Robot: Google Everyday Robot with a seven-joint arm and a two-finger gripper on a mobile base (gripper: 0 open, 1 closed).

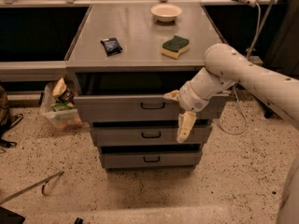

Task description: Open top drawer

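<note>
A: From where does the camera look?
B: From high, in front of the grey cabinet [140, 45], facing down and forward, at middle distance, so the floor [187, 195] shows around.
A: Only one view?
B: Yes. The arm [252, 76] enters from the right edge, and the gripper [174, 117] hangs before the top drawer [117, 108].
</note>
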